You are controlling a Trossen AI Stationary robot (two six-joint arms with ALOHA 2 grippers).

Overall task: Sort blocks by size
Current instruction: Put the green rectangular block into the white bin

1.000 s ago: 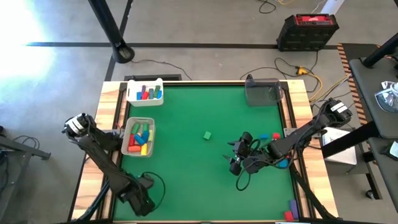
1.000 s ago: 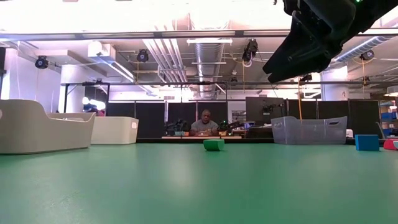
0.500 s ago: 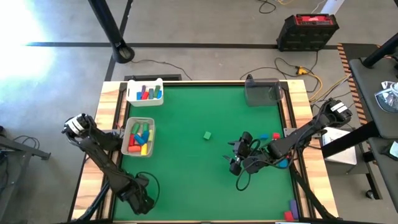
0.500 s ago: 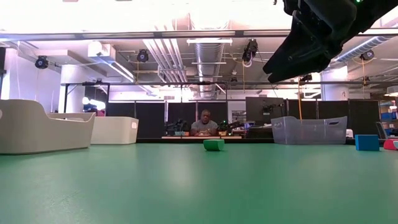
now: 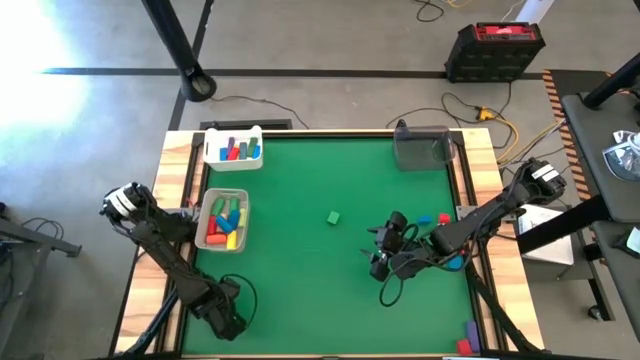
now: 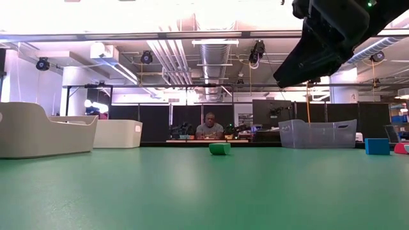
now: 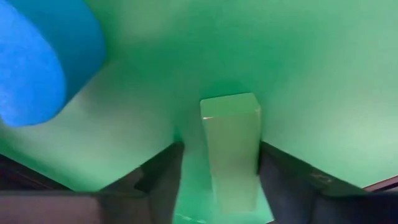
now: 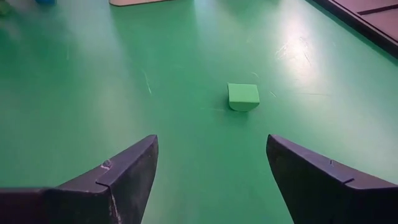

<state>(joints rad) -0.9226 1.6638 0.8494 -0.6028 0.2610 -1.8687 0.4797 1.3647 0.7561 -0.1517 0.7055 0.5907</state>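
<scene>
My left gripper (image 5: 226, 320) is low at the table's near left corner, open. A pale green bar block (image 7: 231, 149) lies on the mat between its fingers, and a blue round block (image 7: 43, 62) lies just beside it. My right gripper (image 5: 381, 258) hangs open above the mat, right of centre, with nothing between its fingers (image 8: 211, 140). A small green cube (image 5: 332, 216) rests flat on the mat ahead of it, also visible in the right wrist view (image 8: 243, 97). My left gripper has its fingers along the two long sides of the pale green bar (image 7: 249, 155), which lies on the mat. Mat shows between one finger (image 7: 165, 177) and the bar. The other finger is close against the bar, and I cannot tell whether it touches.
A white tray (image 5: 233, 148) and a grey tray (image 5: 222, 220) with coloured blocks stand at the left. A clear bin (image 5: 422, 148) stands at the far right. Blue (image 5: 443, 217) and red (image 5: 425, 220) blocks lie right of my right gripper. More blocks (image 5: 468, 338) lie at the near right corner.
My left gripper has crept a little toward the table's left and far edges, staying low. In the low view my right gripper has shifted slightly toward the table's right edge.
</scene>
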